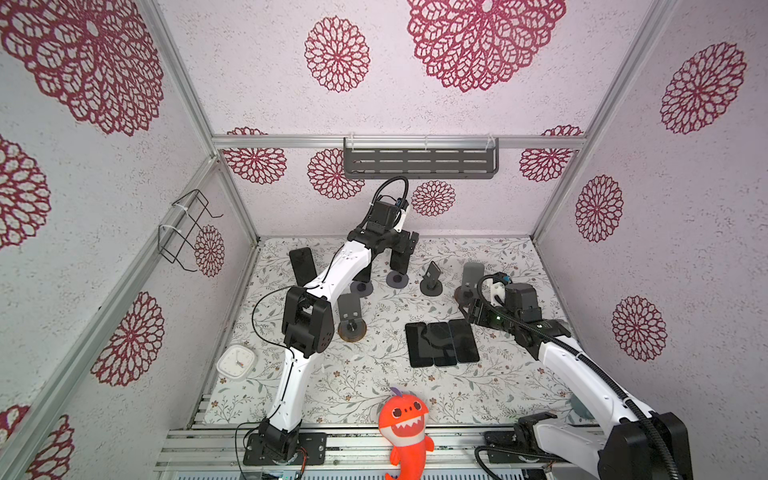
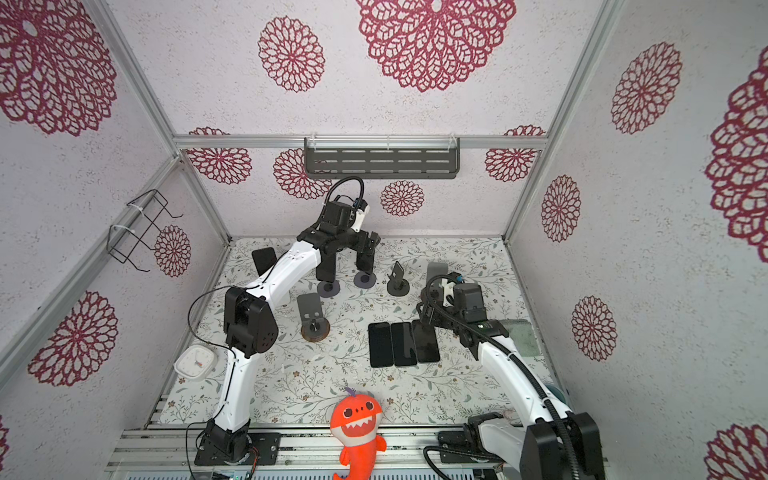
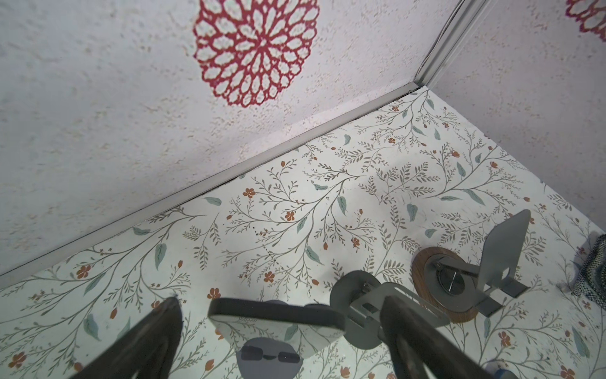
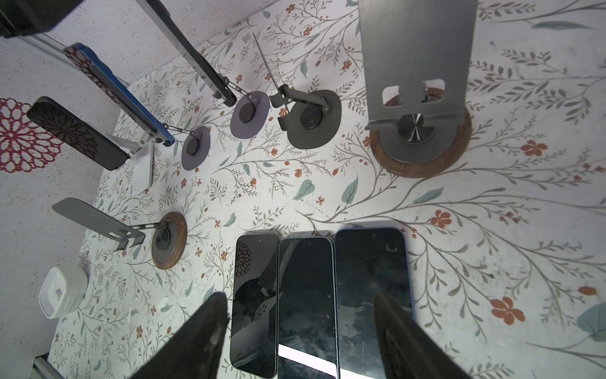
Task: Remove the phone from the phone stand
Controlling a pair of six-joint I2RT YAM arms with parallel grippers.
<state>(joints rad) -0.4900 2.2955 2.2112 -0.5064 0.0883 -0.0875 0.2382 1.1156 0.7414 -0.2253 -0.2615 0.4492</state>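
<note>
At the back of the table, a dark phone (image 1: 400,262) leans on a phone stand with a round purple base (image 1: 397,279). My left gripper (image 1: 402,248) hangs over the phone's top end and is open. In the left wrist view the phone's top edge (image 3: 275,311) lies between the two fingers (image 3: 165,325) with a gap on each side. The purple base (image 3: 269,359) shows below it. My right gripper (image 1: 473,312) is open and holds nothing. It hovers over three phones lying flat (image 4: 305,288) side by side.
A blue phone (image 4: 121,95) stands on a second purple-based stand (image 1: 360,287), and a black phone (image 1: 302,266) on a white stand at the far left. Empty stands: dark (image 1: 432,279), grey with wooden bases (image 1: 471,277) (image 1: 351,318). White clock (image 1: 236,362), orange plush (image 1: 405,428).
</note>
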